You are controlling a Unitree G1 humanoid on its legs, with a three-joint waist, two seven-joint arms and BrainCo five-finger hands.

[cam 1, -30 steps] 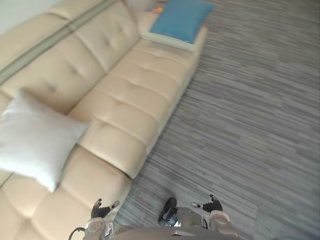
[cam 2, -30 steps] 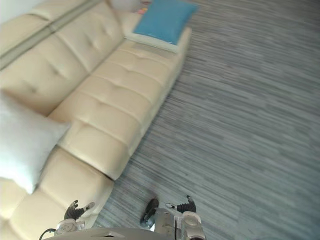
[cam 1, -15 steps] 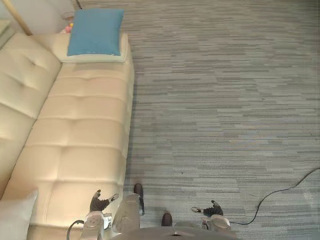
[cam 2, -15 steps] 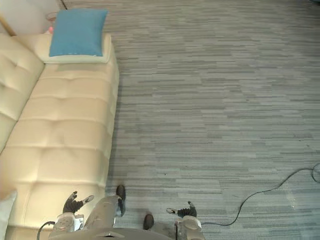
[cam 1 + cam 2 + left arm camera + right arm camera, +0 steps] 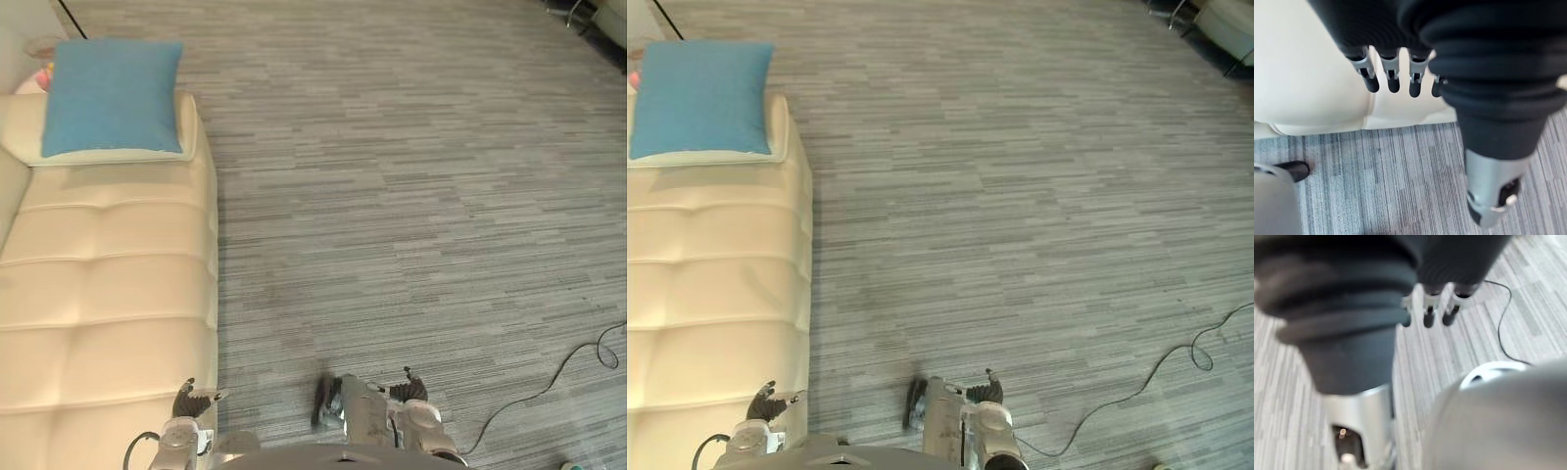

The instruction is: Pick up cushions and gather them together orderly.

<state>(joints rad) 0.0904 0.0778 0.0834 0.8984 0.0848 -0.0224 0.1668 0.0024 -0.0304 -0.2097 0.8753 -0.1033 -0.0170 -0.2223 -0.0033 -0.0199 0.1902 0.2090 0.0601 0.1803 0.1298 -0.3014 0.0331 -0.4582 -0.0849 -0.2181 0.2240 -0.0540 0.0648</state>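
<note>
Blue cushion (image 5: pixel 111 96): it lies flat at the far end of the sofa (image 5: pixel 108 284), resting on the cream armrest (image 5: pixel 118 155), well apart from both of your hands.
Handling: it looks plump, soft and light, with a matt cloth cover that should not slip. Expect it to sag and fold if you pinch one corner.
Where to hold: take it by two opposite side edges, one hand on each, or slide straight fingers under the near edge and close the thumb on top.
Cream armrest: it touches the blue cushion from below and shows past its near edge and the edge on the floor side. It will not drag along when you lift; raise the blue one straight up.
Left hand (image 5: pixel 192 401): it is low at the sofa's near front edge. Its fingers (image 5: pixel 1393 81) hang straight and relaxed, holding nothing.
Right hand (image 5: pixel 409 389): it is low over the carpet (image 5: pixel 411 215). Its fingers (image 5: pixel 1427 318) are also loose and straight, and it is empty.
Sofa: it is cream and tufted, and its long seat runs between you and the blue cushion.
In the way: mainly the distance, so you will likely need to walk along the sofa's front on the carpet before reaching.
Behind the cushion: something small and pink (image 5: pixel 44 76) sits by the wall, too small to identify. Keep your reach short of it.
</note>
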